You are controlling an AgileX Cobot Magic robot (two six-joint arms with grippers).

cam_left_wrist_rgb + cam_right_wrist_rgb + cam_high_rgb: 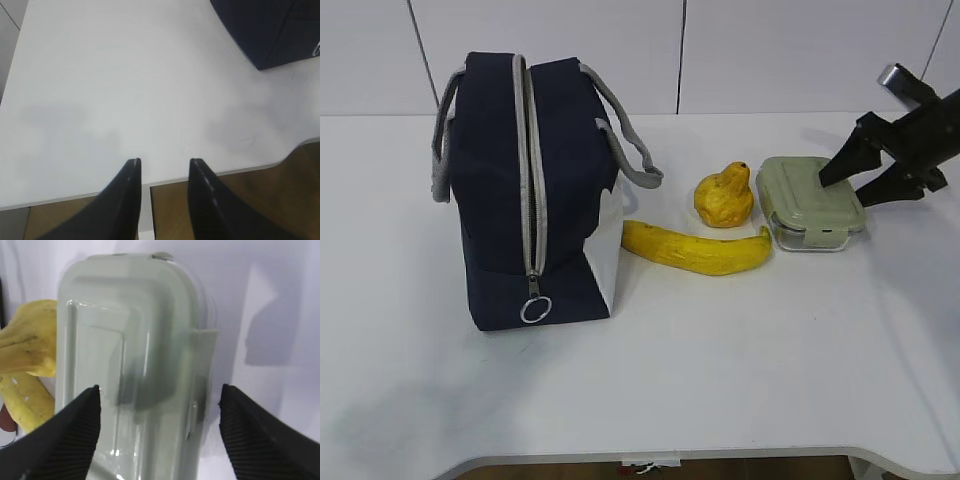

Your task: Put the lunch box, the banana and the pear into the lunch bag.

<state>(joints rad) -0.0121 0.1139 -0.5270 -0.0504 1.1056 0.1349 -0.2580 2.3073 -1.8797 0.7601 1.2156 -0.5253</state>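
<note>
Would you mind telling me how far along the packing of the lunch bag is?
Nothing is packed yet. The bag stands unzipped, with the box, pear and banana all on the table beside it. In hand: the right gripper hangs open over the box lid, gripping nothing. The left gripper holds nothing. Left: loading all three.

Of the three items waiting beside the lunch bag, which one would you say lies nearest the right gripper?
The lunch box, with its sage-green lid: the open right gripper hovers at its right end, while the pear and banana lie further left.
</note>
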